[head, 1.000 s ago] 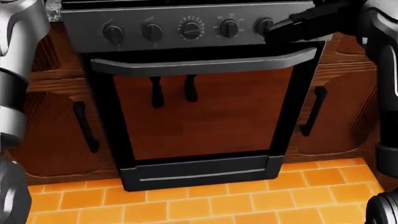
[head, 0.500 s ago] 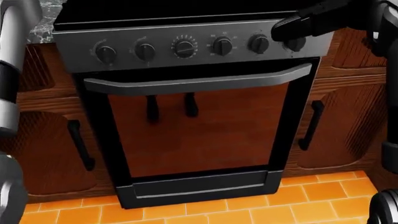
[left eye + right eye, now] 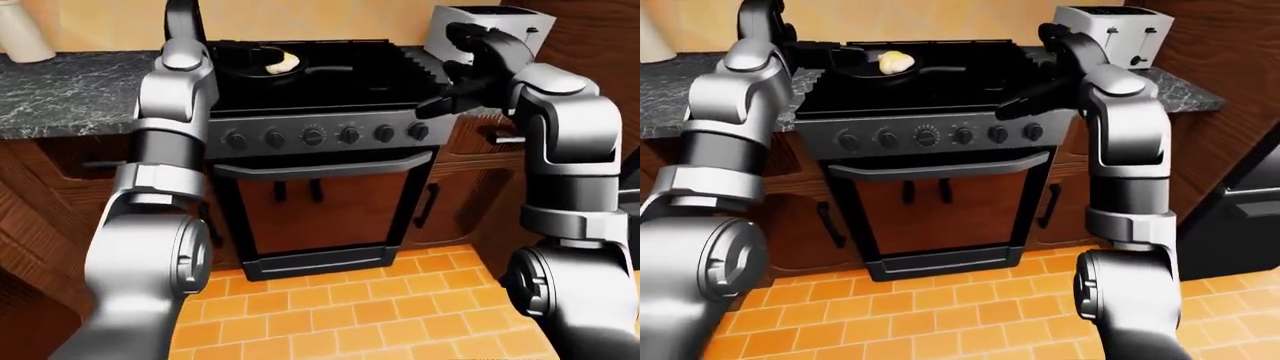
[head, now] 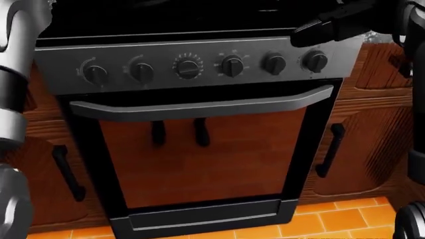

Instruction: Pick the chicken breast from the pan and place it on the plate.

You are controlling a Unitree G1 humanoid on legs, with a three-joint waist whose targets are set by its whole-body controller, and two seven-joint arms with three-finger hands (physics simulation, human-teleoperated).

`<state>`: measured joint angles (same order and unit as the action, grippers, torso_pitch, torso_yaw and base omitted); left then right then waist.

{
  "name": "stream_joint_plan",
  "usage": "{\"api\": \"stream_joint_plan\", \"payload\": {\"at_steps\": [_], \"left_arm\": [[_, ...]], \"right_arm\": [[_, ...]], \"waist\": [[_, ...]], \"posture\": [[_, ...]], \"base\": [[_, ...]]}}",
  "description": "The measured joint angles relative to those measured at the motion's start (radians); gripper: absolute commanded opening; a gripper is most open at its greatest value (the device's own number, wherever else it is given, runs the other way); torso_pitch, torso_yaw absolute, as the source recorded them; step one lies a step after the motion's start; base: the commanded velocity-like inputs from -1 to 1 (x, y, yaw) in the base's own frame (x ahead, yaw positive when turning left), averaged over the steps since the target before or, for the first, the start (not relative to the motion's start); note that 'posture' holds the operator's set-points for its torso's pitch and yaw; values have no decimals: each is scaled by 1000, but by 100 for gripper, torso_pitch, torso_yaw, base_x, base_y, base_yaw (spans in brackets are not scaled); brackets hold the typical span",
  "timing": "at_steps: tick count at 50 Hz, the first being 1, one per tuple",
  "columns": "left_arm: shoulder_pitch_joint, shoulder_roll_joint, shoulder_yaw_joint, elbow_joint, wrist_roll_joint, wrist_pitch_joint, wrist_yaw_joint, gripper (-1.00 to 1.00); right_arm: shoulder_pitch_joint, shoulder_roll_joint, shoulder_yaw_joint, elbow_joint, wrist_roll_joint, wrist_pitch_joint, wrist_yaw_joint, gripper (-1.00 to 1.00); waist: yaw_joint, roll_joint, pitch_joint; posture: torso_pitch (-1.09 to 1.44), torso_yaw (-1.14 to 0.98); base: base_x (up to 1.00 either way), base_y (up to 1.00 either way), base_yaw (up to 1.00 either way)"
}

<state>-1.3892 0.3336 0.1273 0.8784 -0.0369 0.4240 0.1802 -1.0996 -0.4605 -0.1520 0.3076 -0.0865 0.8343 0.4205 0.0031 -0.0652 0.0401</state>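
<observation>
Stove point(image 4: 199, 89): six knobs point(image 4: 189, 66), one pan point(image 3: 890, 67).

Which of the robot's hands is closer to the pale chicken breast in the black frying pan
Left. The left hand is raised just left of the pan holding the pale chicken breast; the right hand hangs over the stove's right edge, farther off.

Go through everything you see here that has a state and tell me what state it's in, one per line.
Chicken breast: lying in the pan, not yet picked.
Pan: on the stove top, handle pointing to the view's right.
Oven door: closed.
Cabinet door: closed.
Left hand: holding nothing.
Right hand: holding nothing; grip unclear.
Plate: not in view.
</observation>
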Motion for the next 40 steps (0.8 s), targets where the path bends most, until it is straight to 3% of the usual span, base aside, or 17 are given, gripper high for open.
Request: {"api": "stream_joint_plan", "payload": {"at_steps": [6,11,12,14,17,22,25,27,30,37,40], "left_arm": [[-9,3,1,-7,1,14,-3,100],[-20,6,-1,-33,8,2,-4,100],[-15,10,2,-33,10,-2,-4,100],[-3,18,10,-16,14,0,0,100],[-2,20,15,1,17,14,4,100],[-14,20,12,-13,15,5,-1,100],[-22,23,13,-16,16,1,-1,100],[-16,12,8,-22,15,-1,-2,100],[-10,2,-2,-5,9,9,-10,100],[-27,20,8,-14,11,7,-10,100],[-32,22,8,-18,11,-2,-10,100]], "right_arm": [[-15,1,3,0,-7,5,9,100],[-11,3,-1,-18,-8,3,12,100],[-5,10,4,-22,-7,4,14,100],[2,19,18,-17,-2,10,20,100],[3,21,20,-7,3,12,26,100],[-10,16,10,-22,-4,3,20,100],[-15,16,12,-22,-3,-7,21,100],[-4,11,5,-22,-5,-8,21,100],[14,9,0,-2,-13,8,19,100],[-15,8,4,-3,-15,4,22,100],[-25,8,4,1,-17,-4,22,100]], "waist": [[-3,56,4],[-14,127,-9],[-6,116,-3],[1,123,6],[4,112,-2],[12,53,-4],[20,-4,-13],[8,7,-2],[-3,5,4],[-9,78,0],[-17,132,-12]], "posture": [[0,0],[0,0],[0,0],[0,0],[0,0],[0,0],[0,0],[0,0],[0,0],[0,0],[0,0]], "base": [[27,0,0],[26,0,0],[27,0,0],[27,0,0],[27,0,0],[27,0,0],[27,0,0],[26,0,0],[27,0,0],[26,0,0],[27,0,0]]}}
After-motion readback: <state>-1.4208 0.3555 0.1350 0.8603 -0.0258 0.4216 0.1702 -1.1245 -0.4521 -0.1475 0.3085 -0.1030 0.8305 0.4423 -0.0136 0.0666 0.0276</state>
